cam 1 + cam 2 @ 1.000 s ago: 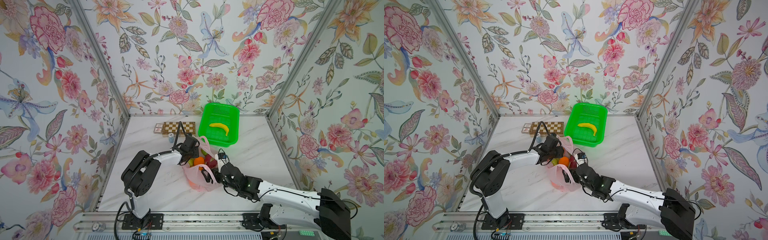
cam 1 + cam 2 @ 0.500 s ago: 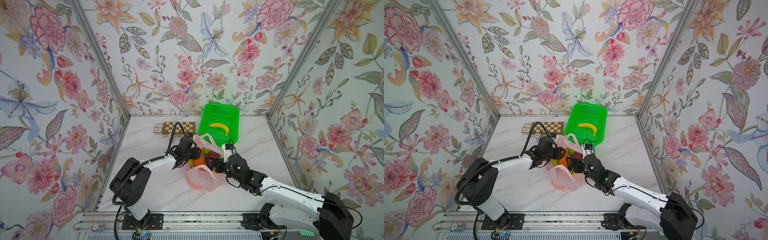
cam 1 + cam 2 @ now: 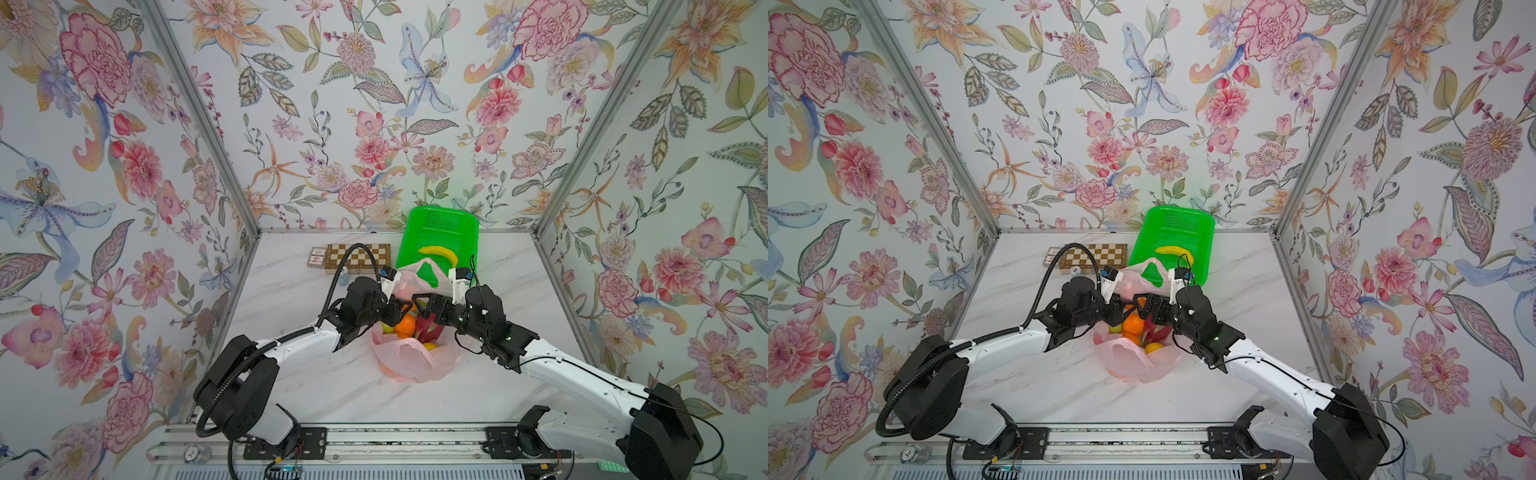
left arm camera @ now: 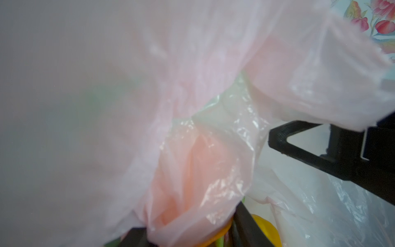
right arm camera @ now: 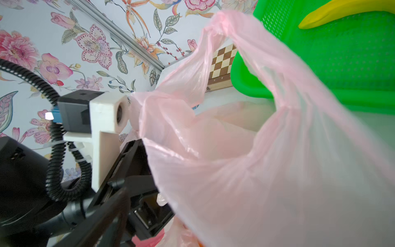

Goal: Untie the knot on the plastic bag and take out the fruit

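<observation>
Here, in both top views, the plastic bag (image 3: 415, 361) sits on the marble table (image 3: 332, 386) just below the centre of the frame, mouth gaping. Inside it we see the fruit: an orange (image 3: 405, 326), a magenta dragon fruit (image 3: 428, 328), a yellow citrus (image 3: 430, 345) and a greenish piece (image 3: 386, 328). The left gripper (image 3: 405, 309) reaches in from the left at the bag's rim. The right gripper (image 3: 422, 305) meets it from the right, jaws spread wide with nothing that we can make out between them. One handle loop (image 3: 1133, 279) stands up before the green basket (image 3: 1177, 220), which holds a banana (image 3: 1173, 250) at upper centre. A chessboard (image 3: 1096, 253) lies to its left.

In the left wrist view, the left gripper's jaws are closed on a bunched fold of the bag's pink film. A finger (image 4: 276, 136) of the right gripper shows beyond, film draped over it.

In the right wrist view, the bag hangs close before the lens, up against the left arm's camera mount (image 5: 106, 119). We cannot tell the right jaws' state here.
</observation>
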Robot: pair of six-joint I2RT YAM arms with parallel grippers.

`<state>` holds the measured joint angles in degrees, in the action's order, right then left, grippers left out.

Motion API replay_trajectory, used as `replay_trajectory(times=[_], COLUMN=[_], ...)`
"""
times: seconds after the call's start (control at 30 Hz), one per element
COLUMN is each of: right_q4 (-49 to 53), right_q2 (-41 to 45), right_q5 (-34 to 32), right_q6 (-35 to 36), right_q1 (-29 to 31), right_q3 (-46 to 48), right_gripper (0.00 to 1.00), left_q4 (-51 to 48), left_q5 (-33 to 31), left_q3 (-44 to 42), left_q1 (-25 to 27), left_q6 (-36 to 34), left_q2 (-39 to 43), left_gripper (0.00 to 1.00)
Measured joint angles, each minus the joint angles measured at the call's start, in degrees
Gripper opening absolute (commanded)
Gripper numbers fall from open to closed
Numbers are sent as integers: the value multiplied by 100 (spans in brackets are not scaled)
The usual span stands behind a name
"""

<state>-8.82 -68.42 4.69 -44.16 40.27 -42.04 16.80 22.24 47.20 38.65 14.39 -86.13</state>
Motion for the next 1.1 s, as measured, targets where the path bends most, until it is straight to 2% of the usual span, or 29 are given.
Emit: replay_trajectory(times=[0.17, 0.3, 0.37, 0.5, 0.67, 0.8, 0.87, 1.03, 1.1], right_q4=[-107, -243, -275, -348, -343, -345, -341, -243, -232], right_q2=[-520, -859, -986, -1152, -1451, -1792, -1980, -2190, -2116], right_q5=[116, 101, 83, 61, 44, 50, 98, 149, 125], right_q6=[66, 70, 39, 55, 199, 348, 382, 437, 426], right_q1=[-181, -466, -592, -763, -955, -992, -992, -938, -918], right_q3=[-278, -610, -758, -920, -1025, -1040, -1049, -1054, -1043], right_gripper=[66, 29, 18, 6, 8, 8, 11, 25, 42], left_q4=[13, 44, 31, -9, 0, 103, 240, 455, 577], left_q5=[162, 297, 315, 332, 380, 553, 632, 608, 605], left_q3=[-31, -101, -109, -109, -122, -356, -503, -796, -870], left_q1=[13, 83, 138, 192, 208, 225, 225, 225, 225], left_q6=[-179, -332, -426, -614, -817, -953, -1016, -1161, -1209], left_q2=[-2, -2, -2, -2, 42, 365, 546, 852, 916], left_gripper=[41, 41, 41, 41, 41, 42, 42, 41, 42])
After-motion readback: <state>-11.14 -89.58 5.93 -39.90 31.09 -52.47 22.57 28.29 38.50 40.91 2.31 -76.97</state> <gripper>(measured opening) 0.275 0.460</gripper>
